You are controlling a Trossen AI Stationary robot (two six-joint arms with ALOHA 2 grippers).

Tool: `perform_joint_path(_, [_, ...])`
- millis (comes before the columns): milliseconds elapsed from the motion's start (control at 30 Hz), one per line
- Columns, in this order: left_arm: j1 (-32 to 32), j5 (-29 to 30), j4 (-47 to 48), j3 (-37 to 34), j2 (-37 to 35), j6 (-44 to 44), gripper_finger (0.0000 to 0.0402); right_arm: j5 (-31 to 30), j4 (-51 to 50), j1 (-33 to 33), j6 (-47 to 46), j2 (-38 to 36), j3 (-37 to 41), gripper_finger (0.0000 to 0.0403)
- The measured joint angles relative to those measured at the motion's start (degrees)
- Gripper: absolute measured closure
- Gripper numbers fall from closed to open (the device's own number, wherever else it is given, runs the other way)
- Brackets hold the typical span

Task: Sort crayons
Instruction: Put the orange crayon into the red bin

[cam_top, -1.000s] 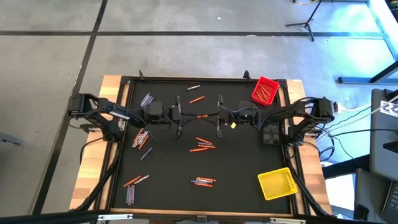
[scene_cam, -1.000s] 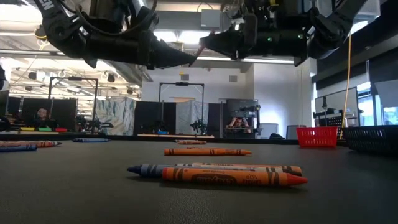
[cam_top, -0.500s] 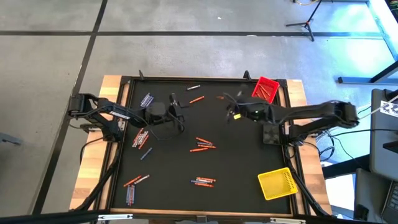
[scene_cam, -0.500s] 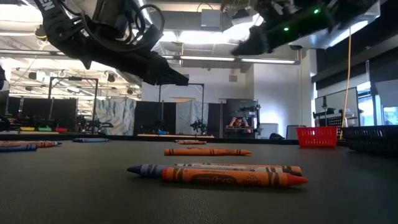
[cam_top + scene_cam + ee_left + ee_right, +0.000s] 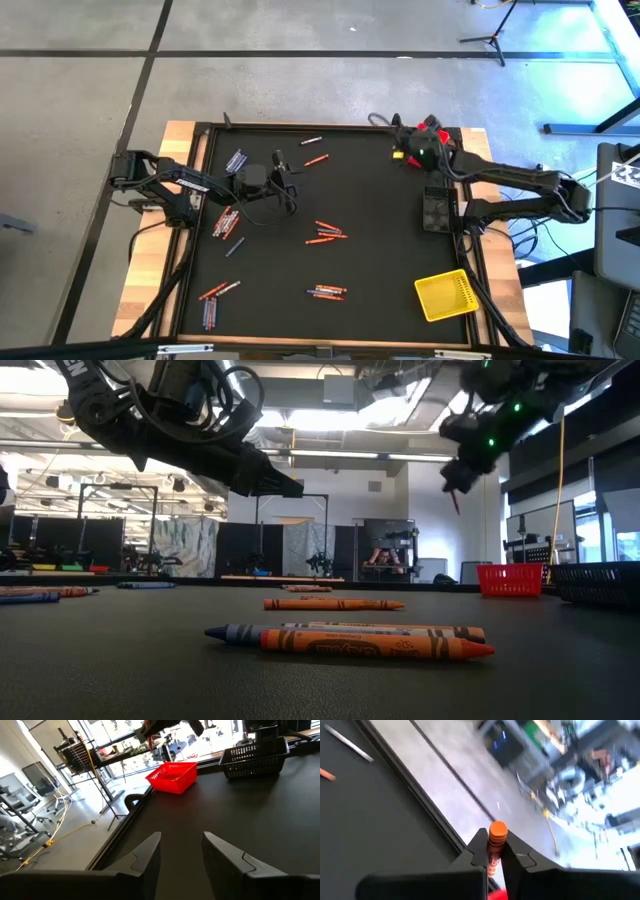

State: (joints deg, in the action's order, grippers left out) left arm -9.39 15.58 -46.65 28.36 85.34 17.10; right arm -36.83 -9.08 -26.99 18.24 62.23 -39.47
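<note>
My right jaws (image 5: 495, 855) are clamped narrow on one red-orange crayon (image 5: 495, 845), its blunt end poking out past my tips. They hang above the red bin (image 5: 433, 133) at the far corner of the surface (image 5: 380, 250), the crayon pointing down in the low view. My left jaws (image 5: 181, 852) stand wide with nothing between them, hovering over the other end of the surface near the scattered crayons (image 5: 325, 233).

The risk, as I judge it, is letting go off-centre — the bin is small and sits right by the surface's rim, so a crayon dropped slantwise could strike the bin's wall, bounce out and roll away, perhaps off the edge. A stick this thin could also cling to one tip and fall late.

Counting outward from my right jaws: one crayon held, one red bin beneath, with a few red sticks in it that I cannot count. Beyond that, one dark basket (image 5: 438, 212) and one yellow bin (image 5: 446, 295). The loose crayons — red-orange, blue and grey — lie in about seven small groups; I cannot count them exactly.
</note>
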Motion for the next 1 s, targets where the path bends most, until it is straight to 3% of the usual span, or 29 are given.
perform_joint_path(233, [0.0,-0.01,0.12,0.0,0.0,0.03,0.0269,7.91,-6.35,-11.19,-5.29,2.45,0.01,0.0373])
perform_joint_path(467, [0.0,-1.11,1.02,0.0,0.0,0.07,0.0269,12.64,-11.43,-17.92,-10.75,6.85,0.01,0.0372])
perform_joint_path(833, [-0.01,-3.1,1.25,0.0,0.0,1.6,0.0269,13.42,-12.59,-21.9,-13.53,15.3,0.01,0.0368])
perform_joint_path(1000, [-0.02,-3.0,1.25,0.0,0.0,1.64,0.0269,11.03,-12.62,-22.2,-15.29,16.53,0.01,0.0342])
